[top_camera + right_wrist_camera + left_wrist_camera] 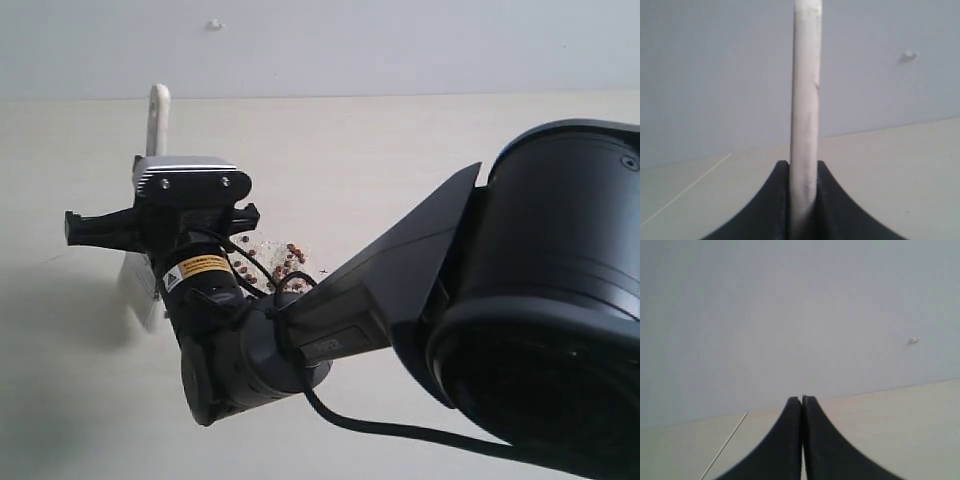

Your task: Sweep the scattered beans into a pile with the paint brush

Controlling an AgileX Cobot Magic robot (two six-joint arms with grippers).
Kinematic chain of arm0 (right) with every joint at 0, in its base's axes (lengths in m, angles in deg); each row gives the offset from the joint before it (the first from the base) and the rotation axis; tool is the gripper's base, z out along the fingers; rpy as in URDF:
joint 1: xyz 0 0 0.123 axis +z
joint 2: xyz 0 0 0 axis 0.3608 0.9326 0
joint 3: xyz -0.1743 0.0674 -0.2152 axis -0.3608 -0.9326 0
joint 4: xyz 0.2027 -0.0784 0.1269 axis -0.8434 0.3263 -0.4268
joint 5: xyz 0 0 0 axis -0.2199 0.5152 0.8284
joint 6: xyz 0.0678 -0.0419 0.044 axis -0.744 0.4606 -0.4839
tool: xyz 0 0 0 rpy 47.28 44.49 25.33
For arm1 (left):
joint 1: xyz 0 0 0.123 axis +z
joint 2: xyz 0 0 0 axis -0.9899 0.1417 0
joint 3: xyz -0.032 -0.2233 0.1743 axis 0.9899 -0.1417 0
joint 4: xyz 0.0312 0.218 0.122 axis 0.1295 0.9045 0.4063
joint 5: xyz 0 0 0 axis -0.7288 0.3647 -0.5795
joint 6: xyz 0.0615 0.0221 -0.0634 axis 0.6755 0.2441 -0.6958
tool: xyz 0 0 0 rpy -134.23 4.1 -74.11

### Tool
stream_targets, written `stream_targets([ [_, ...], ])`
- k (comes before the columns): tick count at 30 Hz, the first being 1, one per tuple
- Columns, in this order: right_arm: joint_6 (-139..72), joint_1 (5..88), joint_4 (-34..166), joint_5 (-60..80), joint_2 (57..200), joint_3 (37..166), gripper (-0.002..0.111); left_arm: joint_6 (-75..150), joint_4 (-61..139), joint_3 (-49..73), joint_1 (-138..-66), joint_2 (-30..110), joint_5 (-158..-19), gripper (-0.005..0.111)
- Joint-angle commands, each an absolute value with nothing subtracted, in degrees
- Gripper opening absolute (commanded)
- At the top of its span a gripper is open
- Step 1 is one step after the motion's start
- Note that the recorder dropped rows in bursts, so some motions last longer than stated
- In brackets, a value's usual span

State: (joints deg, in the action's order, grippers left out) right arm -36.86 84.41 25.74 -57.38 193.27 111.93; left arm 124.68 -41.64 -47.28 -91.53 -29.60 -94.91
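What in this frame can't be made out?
Beans: exterior view, most of the spread hidden behind the right arm.
Paint brush bristles: exterior view, blurred and partly behind the arm; table contact unclear.
Left gripper: outside the exterior view; its wrist view shows shut jaws but not where it sits.

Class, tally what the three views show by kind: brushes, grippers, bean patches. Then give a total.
Brush: 1
Grippers: 2 (left gripper, right gripper)
Patch of beans, partly hidden by the arm: 1
Total: 4
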Motion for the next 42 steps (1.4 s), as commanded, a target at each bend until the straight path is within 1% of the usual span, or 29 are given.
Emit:
stream_targets([
  [1, -37.35, 84.48, 22.41, -58.58, 193.74, 111.80, 0.000, 124.50, -41.53, -47.53, -91.87, -29.90, -94.60, 0.000],
  [5, -35.17, 84.48, 21.42, -58.46, 193.74, 111.80, 0.000, 124.50, -41.53, -47.53, -91.87, -29.90, -94.60, 0.000],
  [15, -13.01, 84.48, 7.62, -59.83, 193.74, 111.80, 0.000, 124.50, -41.53, -47.53, -91.87, -29.90, -94.60, 0.000],
  [19, -8.87, 84.48, 5.87, -59.83, 193.51, 111.80, 0.000, 124.50, -41.53, -47.53, -91.87, -29.90, -94.60, 0.000],
  [27, -9.10, 84.48, 6.25, -59.83, 189.83, 111.80, 0.000, 124.50, -41.53, -47.53, -91.87, -29.90, -94.60, 0.000],
  [34, -9.90, 87.92, 10.90, -59.83, 188.81, 111.80, 0.000, 124.50, -41.53, -47.53, -91.87, -29.90, -94.60, 0.000],
  [39, -14.80, 90.86, 11.06, -59.83, 188.81, 111.80, 0.000, 124.50, -41.53, -47.53, -91.87, -29.90, -94.60, 0.000],
  [42, -15.17, 91.17, 11.06, -54.59, 188.81, 111.80, 0.000, 124.50, -41.53, -47.53, -91.87, -29.90, -94.60, 0.000],
])
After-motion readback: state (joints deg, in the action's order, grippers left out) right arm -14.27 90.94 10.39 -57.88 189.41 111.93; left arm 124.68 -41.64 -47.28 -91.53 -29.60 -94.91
